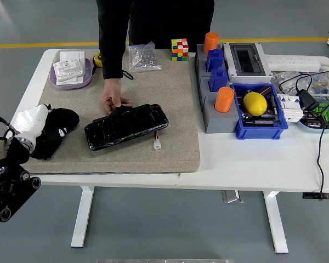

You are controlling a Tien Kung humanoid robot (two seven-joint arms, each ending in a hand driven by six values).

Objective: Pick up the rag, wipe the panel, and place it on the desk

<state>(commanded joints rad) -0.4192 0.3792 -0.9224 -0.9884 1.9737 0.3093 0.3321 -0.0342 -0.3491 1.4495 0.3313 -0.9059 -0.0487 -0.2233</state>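
Note:
The black rag (55, 130) lies crumpled on the left part of the grey mat (170, 98). My left hand (28, 124), white-covered, rests at the rag's left side and touches it; whether it grips the cloth is hidden. The black panel (127, 126) lies at the mat's middle, with a short wire and white plug (157, 144) at its right end. A person's hand (114, 101) presses on the panel's far edge, near its middle. My right arm is out of view.
A purple dish with white parts (71, 70), a bag of screws (141, 57) and a colour cube (179, 49) stand along the mat's back. A grey block with orange and blue cups (216, 93), a blue bin with a lemon (255, 104) and cables (307, 87) fill the right.

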